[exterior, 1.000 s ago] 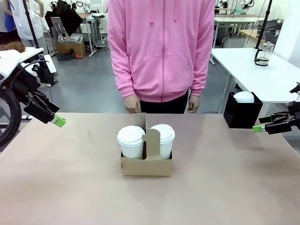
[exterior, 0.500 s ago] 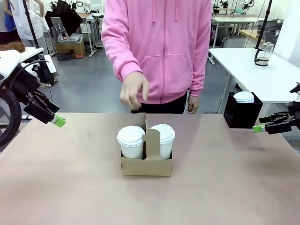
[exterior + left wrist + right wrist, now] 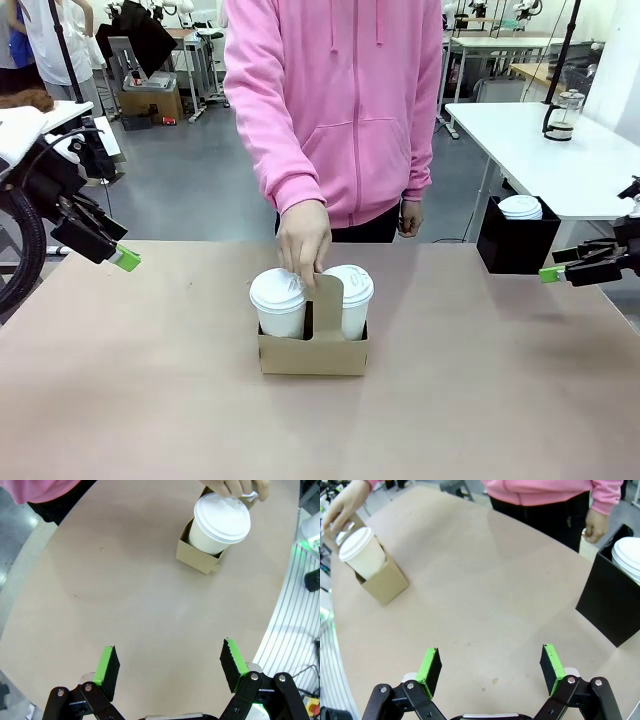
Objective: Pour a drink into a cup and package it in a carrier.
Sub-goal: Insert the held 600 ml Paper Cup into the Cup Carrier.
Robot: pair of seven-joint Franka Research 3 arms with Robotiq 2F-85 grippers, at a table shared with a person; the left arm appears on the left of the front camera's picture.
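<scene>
The big tan worktop (image 3: 150,400) holds everything; a person in a pink top (image 3: 345,100) stands at the far side; the brown carrier (image 3: 312,350) sits in the middle with two white cups (image 3: 279,302) inside; the person's hand (image 3: 303,240) touches the handle; the left claw (image 3: 170,670) and right claw (image 3: 491,672) hang spread wide, holding nothing

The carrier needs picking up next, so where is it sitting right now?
In the front view the carrier stands mid-table between the two arms, holding two lidded white cups, with the person's hand on its handle panel.
</scene>
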